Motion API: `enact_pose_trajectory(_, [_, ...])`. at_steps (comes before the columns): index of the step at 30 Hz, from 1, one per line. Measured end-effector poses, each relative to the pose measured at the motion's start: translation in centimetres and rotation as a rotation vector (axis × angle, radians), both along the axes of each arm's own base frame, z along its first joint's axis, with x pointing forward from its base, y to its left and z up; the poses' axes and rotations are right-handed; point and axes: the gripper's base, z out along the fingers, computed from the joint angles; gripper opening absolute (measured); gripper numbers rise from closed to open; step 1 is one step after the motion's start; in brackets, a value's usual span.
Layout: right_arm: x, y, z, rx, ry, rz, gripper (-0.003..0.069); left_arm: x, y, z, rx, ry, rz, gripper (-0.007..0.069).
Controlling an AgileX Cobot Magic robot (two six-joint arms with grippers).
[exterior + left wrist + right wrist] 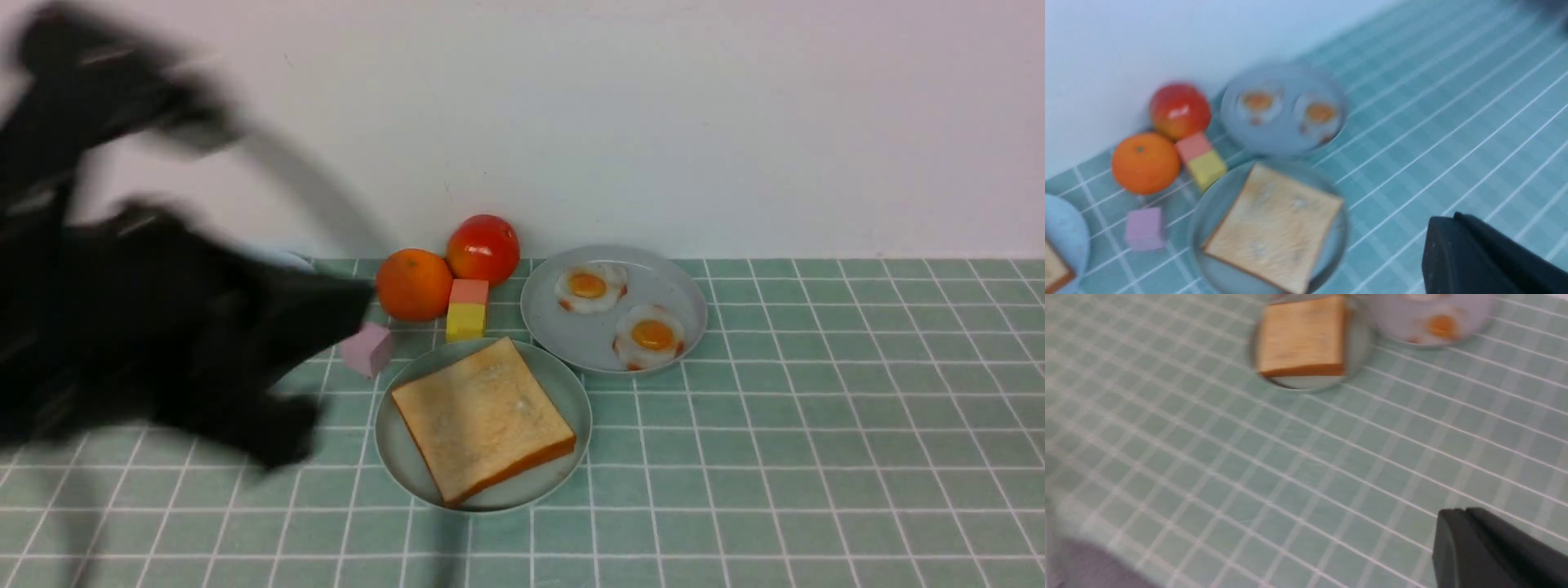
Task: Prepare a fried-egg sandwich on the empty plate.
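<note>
green tiled tabletop (816, 425), white wall behind. left arm (147, 343): large black blur over the table's left side; its finger state cannot be told, nothing seen held. mint-green plate (563, 384): centre front, bearing one square golden toast slice (482, 418) with orange crust. grey-blue plate (539, 314) just behind, two fried eggs (652, 336) on it. right gripper: one dark finger (1486, 551) shown, opening undeterminable.

One toast slice (483, 419) lay flat on the green plate (567, 392) at centre frame; two fried eggs (590, 287) sat upper right.
</note>
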Motion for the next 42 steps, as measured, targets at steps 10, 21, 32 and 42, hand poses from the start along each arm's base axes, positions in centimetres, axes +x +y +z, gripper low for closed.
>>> enact_pose_trajectory(10, [-3.3, -2.7, -5.6, 0.134, -0.089, -0.303, 0.0032, -8.7, 6.9, -9.2, -0.401, -0.266, 0.057, -0.0013])
enact_pose_trajectory(21, [0.9, -1.7, -10.4, 0.365, -0.319, -0.355, 0.0034, -9.1, 7.0, -11.8, -0.362, -0.200, 0.042, -0.0013])
enact_pose_trajectory(32, [2.5, -1.4, -17.8, 0.400, -0.269, -0.395, 0.0048, -9.3, 6.8, -12.5, -0.314, -0.139, 0.025, -0.0013])
enact_pose_trajectory(42, [2.0, -2.2, -21.8, 0.289, -0.236, -0.462, 0.0022, -9.3, 6.8, -12.5, -0.313, -0.137, 0.025, -0.0013])
